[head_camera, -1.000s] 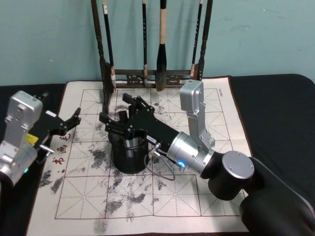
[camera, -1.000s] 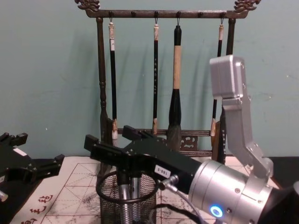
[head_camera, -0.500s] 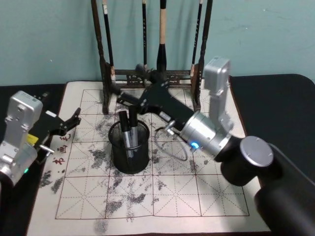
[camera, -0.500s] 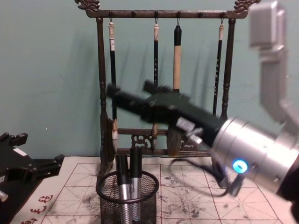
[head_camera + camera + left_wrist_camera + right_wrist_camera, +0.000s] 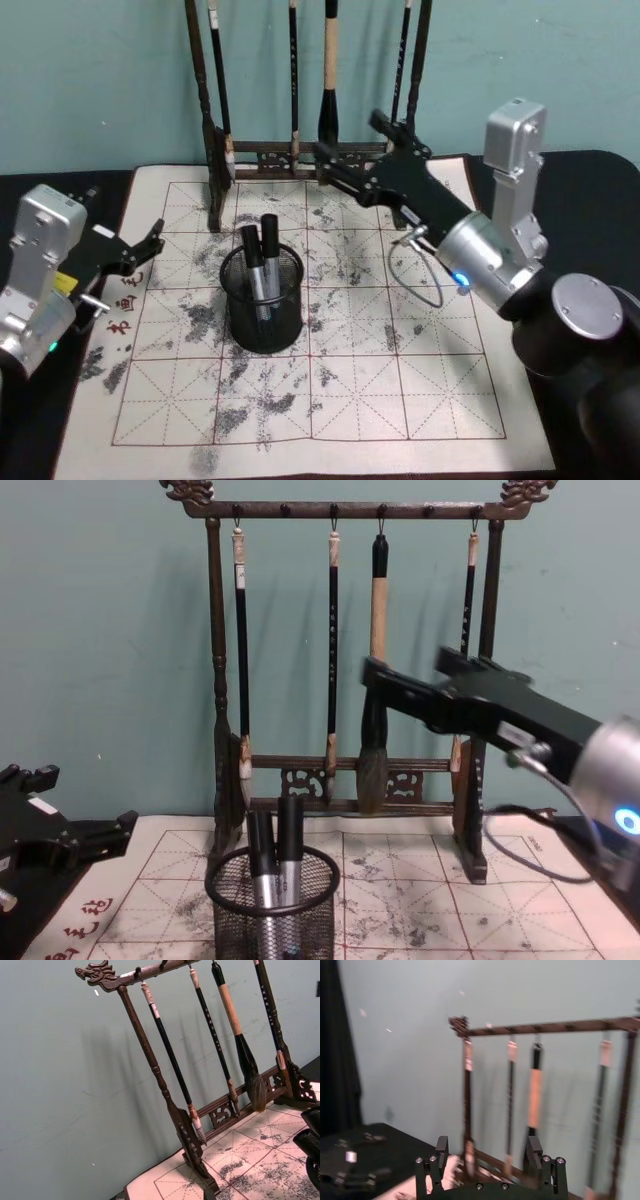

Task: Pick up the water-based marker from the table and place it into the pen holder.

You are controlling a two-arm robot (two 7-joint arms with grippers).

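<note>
The pen holder (image 5: 262, 305), a short black mesh cup, stands on the ink-stained paper mat. Two water-based markers (image 5: 262, 262) with black caps and silver barrels stand upright inside it. The chest view shows the same pen holder (image 5: 272, 900) and markers (image 5: 276, 852) low in the middle. My right gripper (image 5: 352, 142) hangs open and empty, raised to the right of the cup and in front of the brush rack; it also appears in the chest view (image 5: 408, 670). Its fingers (image 5: 441, 1149) hold nothing. My left gripper (image 5: 148, 243) rests open at the mat's left edge.
A tall dark wooden brush rack (image 5: 215, 150) with several hanging brushes stands at the back of the mat (image 5: 400, 385), close behind my right gripper. A loop of cable (image 5: 415, 275) hangs under the right wrist. Black tablecloth surrounds the mat.
My right gripper has lifted off the pen holder and swung up and to the right, empty. Both markers stay standing in the cup. The left arm has not moved.
</note>
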